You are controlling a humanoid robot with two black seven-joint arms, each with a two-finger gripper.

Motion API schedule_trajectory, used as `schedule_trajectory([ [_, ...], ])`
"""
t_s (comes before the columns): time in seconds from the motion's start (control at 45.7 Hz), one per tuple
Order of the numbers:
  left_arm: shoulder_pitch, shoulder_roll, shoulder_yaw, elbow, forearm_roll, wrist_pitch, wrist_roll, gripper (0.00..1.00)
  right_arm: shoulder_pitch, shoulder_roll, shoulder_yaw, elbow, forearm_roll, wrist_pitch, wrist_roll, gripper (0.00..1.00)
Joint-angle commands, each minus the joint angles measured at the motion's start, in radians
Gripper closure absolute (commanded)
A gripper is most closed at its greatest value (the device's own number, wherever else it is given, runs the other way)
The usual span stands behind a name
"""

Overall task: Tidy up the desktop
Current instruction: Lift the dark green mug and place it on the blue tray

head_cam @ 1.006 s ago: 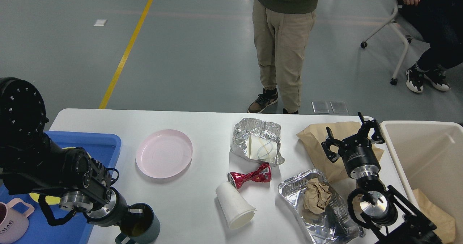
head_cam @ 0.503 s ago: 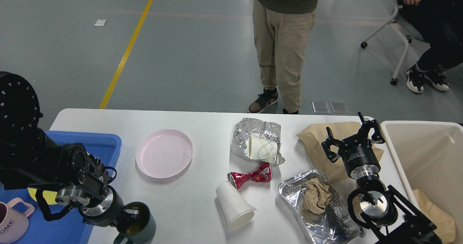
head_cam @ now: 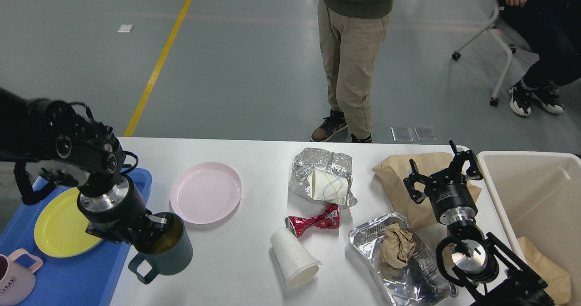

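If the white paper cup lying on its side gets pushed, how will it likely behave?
The white paper cup lies on its side on the desktop, so it would probably roll in a curve. It looks thin and empty, so likely light and easily crushed.

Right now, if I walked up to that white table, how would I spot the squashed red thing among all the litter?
Start at the white desktop and look to its middle, just nearer the robot than the crumpled foil wrapper holding a paper cup. There lies the crushed red can, beside the base of a tipped-over white paper cup. It is the only red, shiny item there, pinched in at its middle.
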Motion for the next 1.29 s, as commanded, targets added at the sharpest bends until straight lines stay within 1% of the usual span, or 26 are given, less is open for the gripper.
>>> schedule_trajectory([
  [0.0,-0.205,0.006,0.015,-0.049,-0.002,-0.117,-0.001,1.00,0.000,0.000,0.000,0.000,0.001,0.000,0.000,0.00],
  [0.087,-0.343,0.007,0.026,-0.074,-0.003,-0.200,-0.012,1.00,0.000,0.000,0.000,0.000,0.001,0.000,0.000,0.00],
  [0.175,-0.469,0.003,0.055,-0.088,-0.003,-0.278,-0.047,1.00,0.000,0.000,0.000,0.000,0.001,0.000,0.000,0.00],
  [0.284,-0.558,-0.010,0.069,-0.095,-0.003,-0.352,-0.085,1.00,0.000,0.000,0.000,0.000,0.001,0.000,0.000,0.00],
  [0.437,-0.562,-0.010,0.072,-0.101,-0.002,-0.355,-0.087,1.00,0.000,0.000,0.000,0.000,0.001,0.000,0.000,0.00],
  [0.547,-0.540,0.007,0.107,-0.097,0.005,-0.343,-0.087,1.00,0.000,0.000,0.000,0.001,0.001,0.000,0.000,0.00],
  [0.634,-0.500,0.059,0.118,-0.088,0.047,-0.317,-0.090,1.00,0.000,0.000,0.000,0.001,0.001,0.000,0.000,0.00],
  [0.722,-0.436,0.139,0.139,-0.075,0.095,-0.229,-0.090,1.00,0.000,0.000,0.000,0.001,0.001,0.000,0.000,0.00],
  [0.831,-0.326,0.231,0.145,-0.036,0.167,-0.159,-0.092,1.00,0.000,0.000,0.000,0.001,-0.001,0.000,0.000,0.00],
  [1.115,0.004,0.467,0.118,0.205,0.366,-0.148,-0.135,1.00,0.000,0.000,0.000,0.001,0.001,0.000,0.000,0.00],
  [1.203,0.111,0.510,0.090,0.282,0.409,-0.145,-0.161,1.00,0.000,0.000,0.000,0.001,-0.001,0.000,0.000,0.00],
  [1.269,0.196,0.518,0.052,0.340,0.431,-0.145,-0.177,1.00,0.000,0.000,0.000,0.001,0.001,0.002,0.000,0.00],
])
